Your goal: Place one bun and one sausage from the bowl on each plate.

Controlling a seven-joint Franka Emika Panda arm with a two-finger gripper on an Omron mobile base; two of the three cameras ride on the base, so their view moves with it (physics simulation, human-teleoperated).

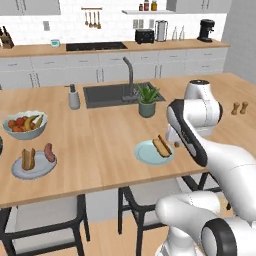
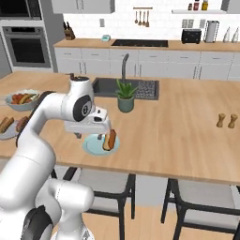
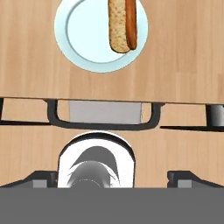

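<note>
Gripper [image 2: 99, 136]: raised just above the near plate at the front edge of the island counter, pointing down; jaws stand wide apart with nothing between them; the finger tips [image 3: 40, 178] show at the bottom corners of the hand view.
Near plate [image 1: 144, 152]: pale blue-grey, flat on the wooden counter [image 1: 105, 140] close to its front edge, in front of the potted plant.
Near plate contents: one bun [image 1: 161, 146] with one sausage [image 3: 131, 22] lying along it, the two touching; in the hand view they sit toward one side of the plate and run off the top edge.
Far plate [image 1: 35, 170]: same kind of plate, on the counter well apart to the robot's left, near the front edge.
Far plate contents: one bun [image 1: 28, 159] and one sausage [image 1: 49, 152], side by side with a gap between them.
Bowl [image 1: 1, 145]: dark bowl, cut off by the left edge of the left base view, just beside the far plate; its contents cannot be told.
Fruit bowl [image 1: 26, 124]: pale, filled with mixed fruit, behind the far plate.
Potted plant [image 1: 147, 100]: grey pot, between the sink and the near plate.
Sink [image 1: 107, 95]: dark basin set in the counter, faucet near the middle of its front edge.
Soap dispenser [image 1: 73, 97]: upright, just left of the sink.
Shakers [image 1: 239, 108]: two small brown ones, upright, side by side on the right part of the counter.
Chair [image 1: 142, 200]: dark frame, grey seat, tucked under the counter edge below the near plate.
</note>
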